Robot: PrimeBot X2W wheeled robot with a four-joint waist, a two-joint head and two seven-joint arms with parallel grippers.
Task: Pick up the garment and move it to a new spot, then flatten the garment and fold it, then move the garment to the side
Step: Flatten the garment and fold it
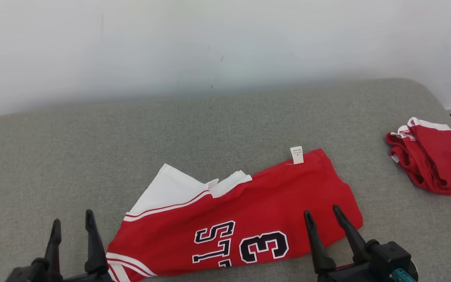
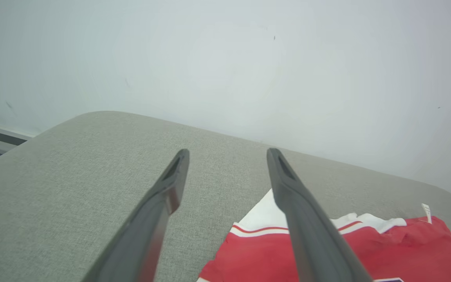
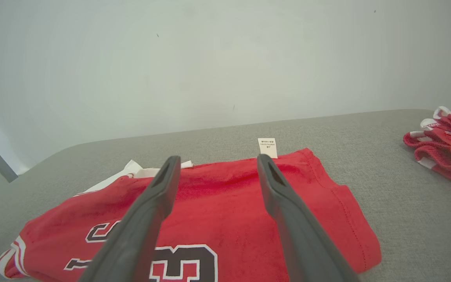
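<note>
The red jersey (image 1: 284, 196) bears a black 3

A crumpled red-and-white cloth bundle (image 1: 435, 158), perhaps a shirt, lies at the right edge of the grey woven-fabric surface (image 1: 92, 149); plain white wall (image 1: 170, 47) behind.

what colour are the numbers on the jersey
The numbers are black with a white outline; head view shows it best.

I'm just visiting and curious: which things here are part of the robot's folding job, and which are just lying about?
In the job: red jersey, spread in the middle; left gripper, open; right gripper, open.
Lying about: crumpled red garment at the far right; grey padded surface beneath both.
</note>
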